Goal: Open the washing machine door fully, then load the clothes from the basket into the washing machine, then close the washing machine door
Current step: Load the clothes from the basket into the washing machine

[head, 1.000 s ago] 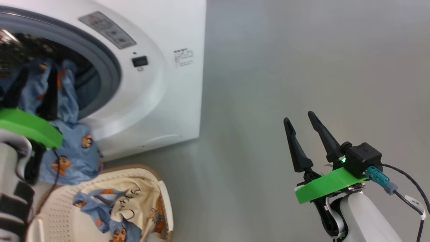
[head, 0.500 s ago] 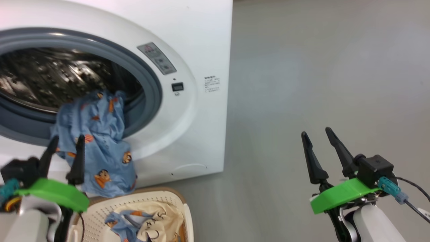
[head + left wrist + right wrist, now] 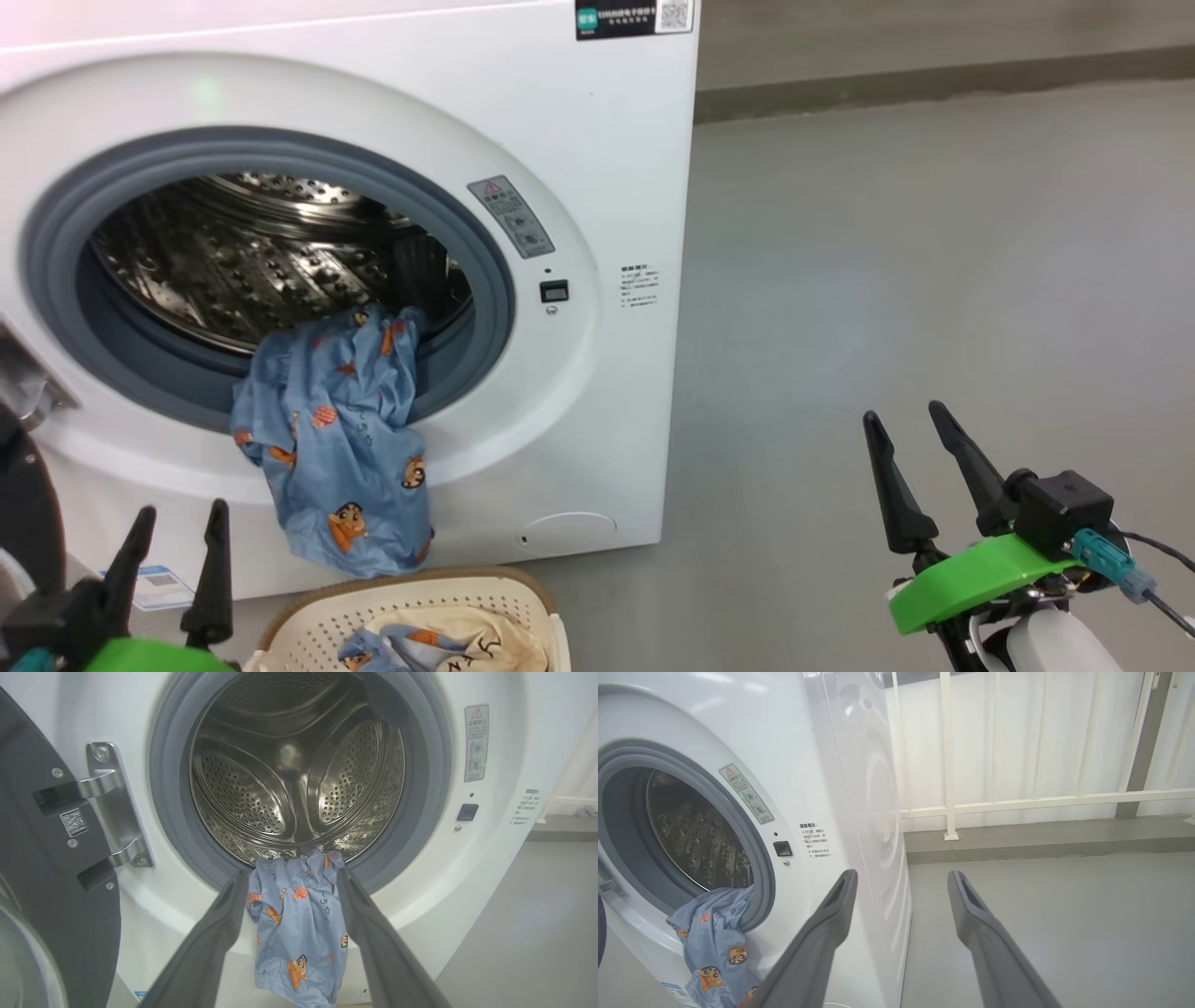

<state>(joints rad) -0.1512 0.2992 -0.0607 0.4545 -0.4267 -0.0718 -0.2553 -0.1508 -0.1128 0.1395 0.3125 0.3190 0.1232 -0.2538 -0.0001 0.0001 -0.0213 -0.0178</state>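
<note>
- The washing machine (image 3: 597, 140) stands on a grey floor (image 3: 934, 280). Its steel perforated drum (image 3: 261, 261) shows inside the grey rubber ring (image 3: 490, 280).
- The washing machine door (image 3: 42, 868) is swung open to the machine's left. Its dark grey inner face shows in the left wrist view, hung on a metal hinge (image 3: 117, 807).
- Of the clothes, a blue garment printed with cartoon boys is draped over the lower lip of the opening. Its top lies on the ring at the drum's mouth. The rest hangs down the white front, ending just above the basket's rear rim; whether it touches the rim cannot be told.
- The basket (image 3: 411, 597) sits on the floor close before the machine, cut off by the head view's bottom edge. It holds a cream garment with black line drawings (image 3: 485, 644) and a bit of blue printed fabric.
- The left gripper (image 3: 183, 509) is before the machine's lower left corner, left of the basket. Its fingers are spread and hold nothing, and it points at the hanging blue garment without touching it.
- The right gripper (image 3: 903, 411) is over bare floor, well to the right of the machine, with its fingers spread and empty.
- A white railing (image 3: 1017, 800) runs behind the machine.
</note>
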